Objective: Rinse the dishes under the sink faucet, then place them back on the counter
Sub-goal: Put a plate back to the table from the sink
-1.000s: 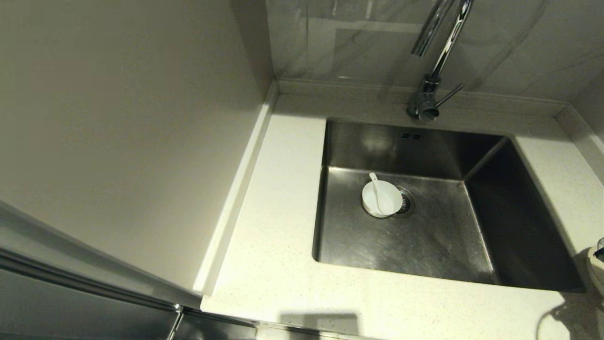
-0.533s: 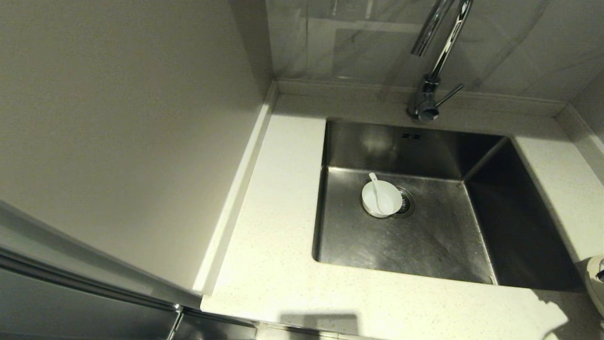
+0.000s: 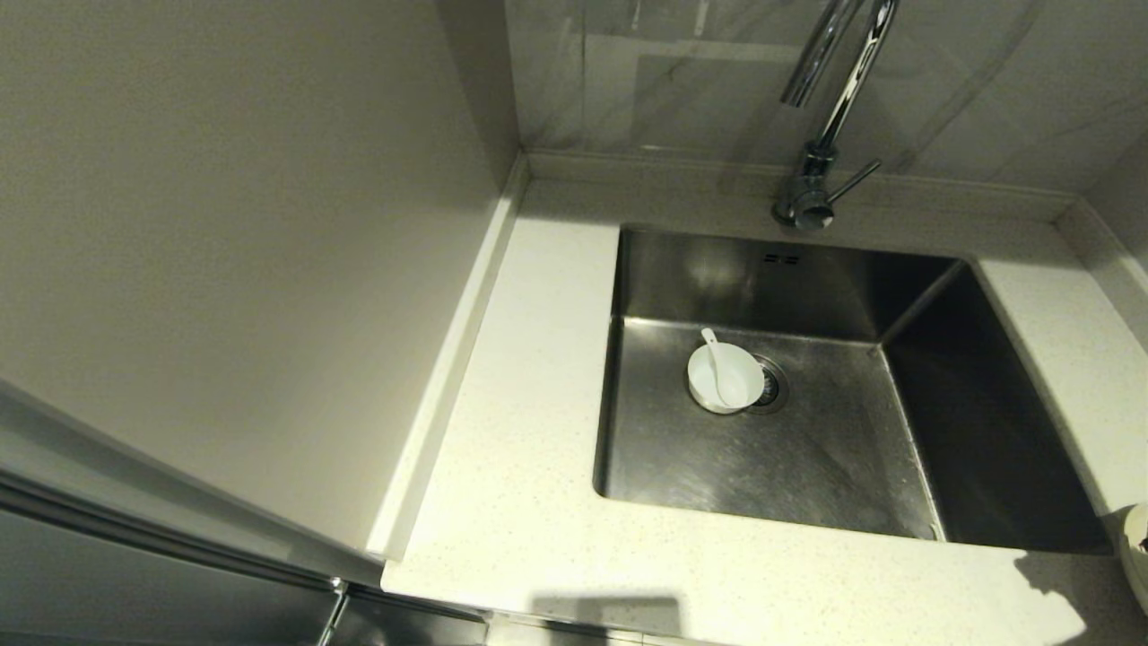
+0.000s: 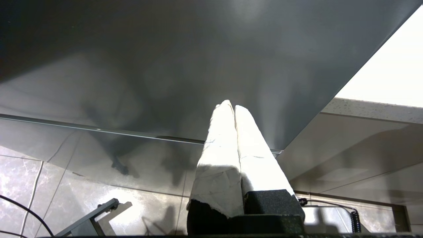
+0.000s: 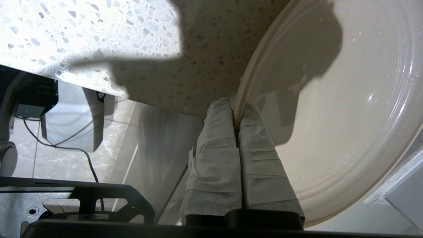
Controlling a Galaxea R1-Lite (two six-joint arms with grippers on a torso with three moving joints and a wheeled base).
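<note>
I see the pale speckled tabletop (image 3: pixel 520 502) around all four sides of the sink (image 3: pixel 807 467), which is a deep square steel basin. On the far side of the basin stands the chrome faucet (image 3: pixel 821 144), with its thin lever pointing to the right and its spout reaching over the basin.

On the floor of the basin, touching the round drain (image 3: pixel 771 386) on its left side, sits the small white bowl (image 3: pixel 725 379). The short white spoon (image 3: pixel 716 359) lies inside the bowl, and its handle leans over the far rim.

The cream plate (image 5: pixel 347 109) I find at the right near corner of the tabletop; in the head view only a small piece of its edge (image 3: pixel 1137 538) shows at the border. In the right wrist view the plate has water drops on its face and it sits over the speckled stone (image 5: pixel 99 43).

My right end effector (image 5: pixel 235 109) is closed on the rim of this plate: the two wrapped fingers (image 5: pixel 214 148) press together with the plate edge pinched between their tips.

My left end effector (image 4: pixel 231 107) is parked above the tabletop level, in front of a dark cabinet panel (image 4: pixel 165 66). Its fingers are pressed fully together and they hold nothing.
</note>
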